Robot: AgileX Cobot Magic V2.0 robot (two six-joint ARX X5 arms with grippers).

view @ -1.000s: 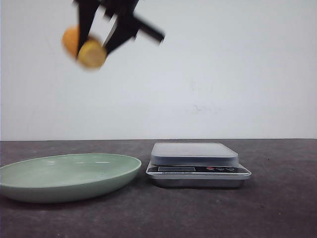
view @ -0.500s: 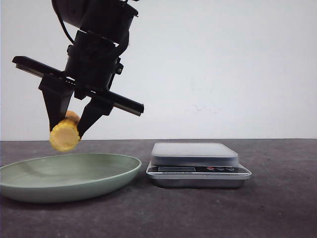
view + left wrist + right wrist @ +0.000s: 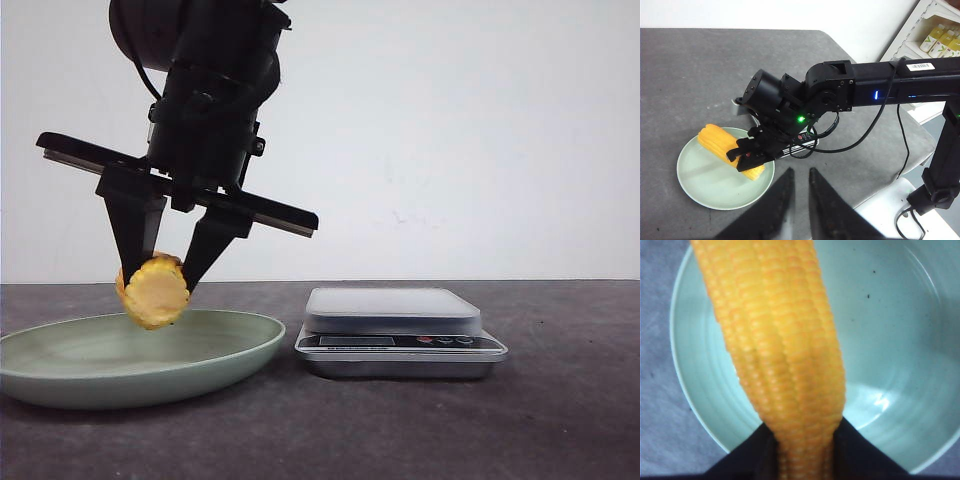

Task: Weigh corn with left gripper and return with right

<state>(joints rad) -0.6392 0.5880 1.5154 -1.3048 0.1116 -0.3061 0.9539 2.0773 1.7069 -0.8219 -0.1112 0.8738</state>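
Observation:
The corn [image 3: 152,292] is a yellow-orange cob piece with its paler cut end towards the front camera. My right gripper [image 3: 160,282] is shut on it and holds it low over the pale green plate [image 3: 60,370]. I cannot tell whether it touches the plate. The right wrist view shows the corn [image 3: 785,355] clamped between the dark fingers [image 3: 865,455] above the plate [image 3: 900,315]. In the left wrist view, my left gripper [image 3: 797,172] is empty, its jaws close together, high above the table and away from the corn [image 3: 715,142].
A silver kitchen scale [image 3: 395,310] with a grey platform stands right of the plate. In the left wrist view it [image 3: 807,142] is mostly hidden under the right arm [image 3: 840,95]. The table's right edge and shelves [image 3: 940,40] lie beyond.
My right gripper has come down with the corn from high up at the left to just above the plate, and has shifted slightly left.

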